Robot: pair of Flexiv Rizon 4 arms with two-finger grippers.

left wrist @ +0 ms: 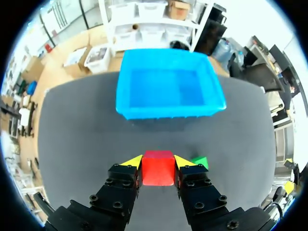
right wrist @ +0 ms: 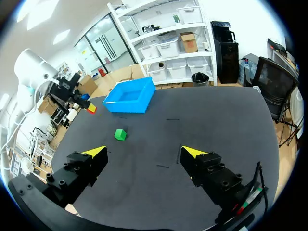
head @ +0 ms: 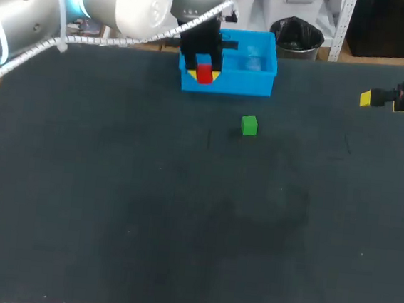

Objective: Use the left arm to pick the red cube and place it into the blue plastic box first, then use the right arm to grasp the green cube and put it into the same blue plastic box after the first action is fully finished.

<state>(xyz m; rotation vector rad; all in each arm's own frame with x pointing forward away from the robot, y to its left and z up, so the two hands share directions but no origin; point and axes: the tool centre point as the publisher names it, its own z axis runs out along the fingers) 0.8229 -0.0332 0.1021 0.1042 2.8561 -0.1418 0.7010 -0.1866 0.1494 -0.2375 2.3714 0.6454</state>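
My left gripper [left wrist: 158, 161] is shut on the red cube [left wrist: 158, 167], held in the air ahead of the blue plastic box [left wrist: 168, 86]. From above, the left gripper [head: 204, 73] and red cube [head: 205, 74] hang over the near left part of the blue box [head: 259, 82]. The green cube [head: 249, 125] lies on the black table a little in front of the box; it also peeks out beside the left fingers as the green cube [left wrist: 200, 161]. My right gripper [right wrist: 147, 155] stands open and empty at the table's right side, with the green cube [right wrist: 120, 134] and blue box [right wrist: 130, 96] off to its left.
The black mat [head: 181, 214] covers the whole table, with a wooden edge at the left. My right gripper [head: 386, 100] stays near the right edge. The left arm [head: 73, 3] comes in across the back left corner.
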